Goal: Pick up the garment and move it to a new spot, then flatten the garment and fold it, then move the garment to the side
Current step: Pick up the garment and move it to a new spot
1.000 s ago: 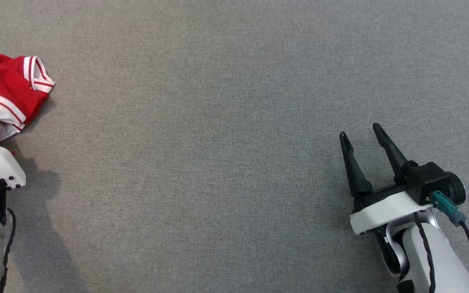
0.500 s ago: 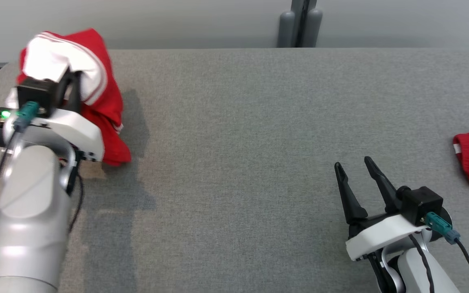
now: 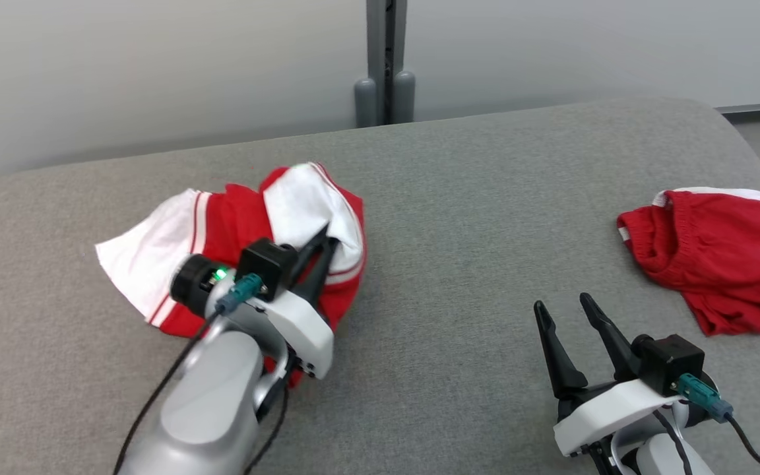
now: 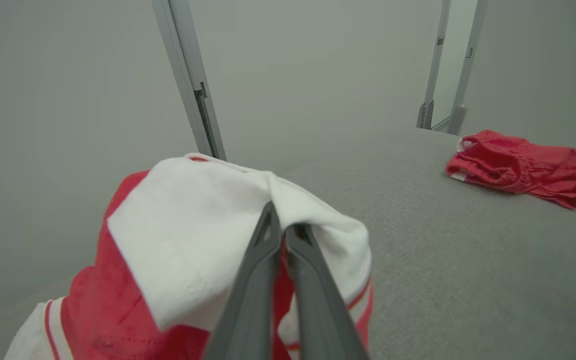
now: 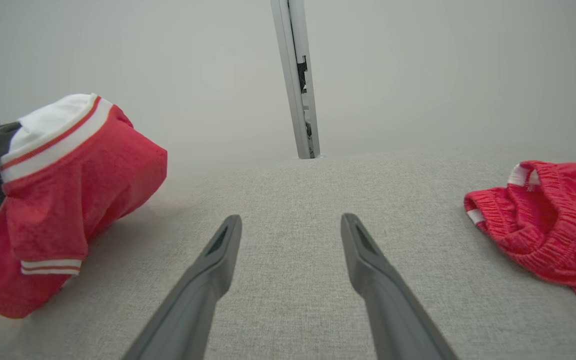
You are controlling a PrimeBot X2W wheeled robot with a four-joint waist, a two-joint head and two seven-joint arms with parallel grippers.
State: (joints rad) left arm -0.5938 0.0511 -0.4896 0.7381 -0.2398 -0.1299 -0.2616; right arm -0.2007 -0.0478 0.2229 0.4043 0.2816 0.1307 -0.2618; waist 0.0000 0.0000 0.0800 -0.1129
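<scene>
Garment (image 3: 235, 224), red and white, bunched on grey worktop (image 3: 459, 218), left jaws pinched shut on its white fold. Right jaws spread apart, empty, near red shorts (image 3: 710, 257).

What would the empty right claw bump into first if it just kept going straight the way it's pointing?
Probably nothing soon: the right gripper points across bare table, between the red-and-white garment and the red shorts. Beyond stands the grey post, though depth is unclear.
</scene>
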